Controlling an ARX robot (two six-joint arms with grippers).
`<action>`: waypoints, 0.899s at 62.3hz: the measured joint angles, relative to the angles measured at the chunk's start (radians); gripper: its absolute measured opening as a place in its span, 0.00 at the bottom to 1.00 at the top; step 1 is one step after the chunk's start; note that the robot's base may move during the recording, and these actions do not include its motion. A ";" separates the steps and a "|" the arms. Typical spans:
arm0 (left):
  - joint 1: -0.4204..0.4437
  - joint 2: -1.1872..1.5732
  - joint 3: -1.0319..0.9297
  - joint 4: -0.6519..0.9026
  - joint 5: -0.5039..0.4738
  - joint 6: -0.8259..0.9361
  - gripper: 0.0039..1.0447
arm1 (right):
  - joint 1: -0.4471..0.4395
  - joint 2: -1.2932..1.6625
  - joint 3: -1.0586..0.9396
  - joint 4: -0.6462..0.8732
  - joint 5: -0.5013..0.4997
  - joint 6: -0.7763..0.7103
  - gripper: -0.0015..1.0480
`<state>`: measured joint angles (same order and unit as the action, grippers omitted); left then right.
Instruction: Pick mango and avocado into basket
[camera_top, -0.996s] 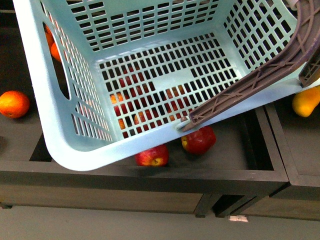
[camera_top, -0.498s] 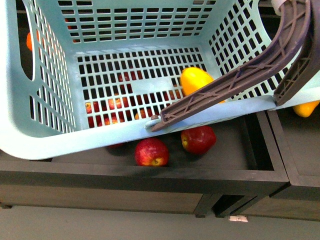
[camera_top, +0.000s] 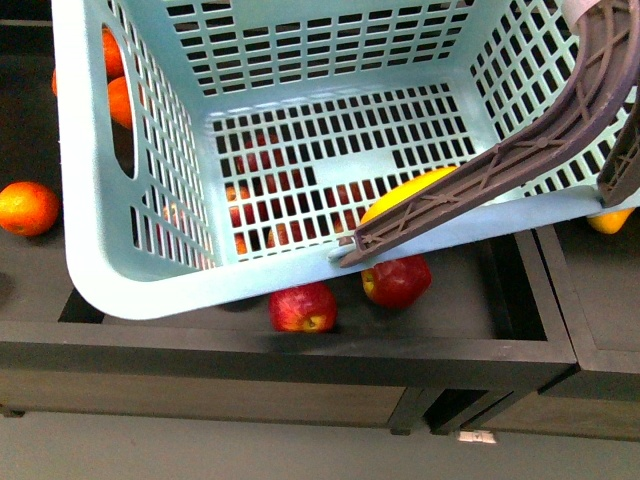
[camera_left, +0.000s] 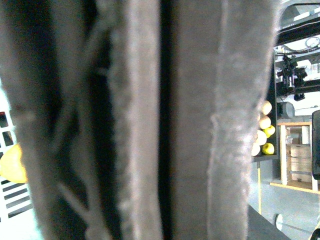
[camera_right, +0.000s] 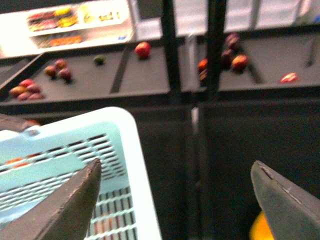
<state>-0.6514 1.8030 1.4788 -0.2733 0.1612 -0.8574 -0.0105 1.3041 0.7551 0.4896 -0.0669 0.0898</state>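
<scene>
Teal plastic fills most of your front view: the basket (camera_top: 200, 290) hangs tilted above the desk (camera_top: 300, 350). Its brown handle (camera_top: 500, 165) slants across the near right corner. The mango (camera_top: 410, 190) lies inside on the slotted floor, against the near wall at that corner, and the handle hides about half of it. Two red apples (camera_top: 303, 307) sit on the desk just below the basket's near rim, and oranges (camera_top: 25, 207) lie off to the left. Your right claw (camera_right: 175, 167) is spread wide with nothing between its fingers (camera_right: 75, 200); a basket corner shows beside one of them. Your left wrist view is filled by the blurred, ribbed brown handle, so you cannot tell how the left claw stands.
</scene>
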 joint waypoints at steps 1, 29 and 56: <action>0.000 0.000 0.000 0.000 -0.001 0.000 0.27 | 0.002 -0.008 -0.026 0.042 0.027 -0.017 0.78; 0.002 0.000 0.000 0.000 -0.008 0.005 0.27 | 0.006 -0.272 -0.465 0.242 0.066 -0.087 0.02; 0.002 0.000 0.000 0.000 -0.006 0.004 0.27 | 0.006 -0.494 -0.634 0.191 0.066 -0.086 0.02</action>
<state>-0.6495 1.8030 1.4788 -0.2733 0.1555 -0.8536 -0.0048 0.8104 0.1211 0.6807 -0.0006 0.0036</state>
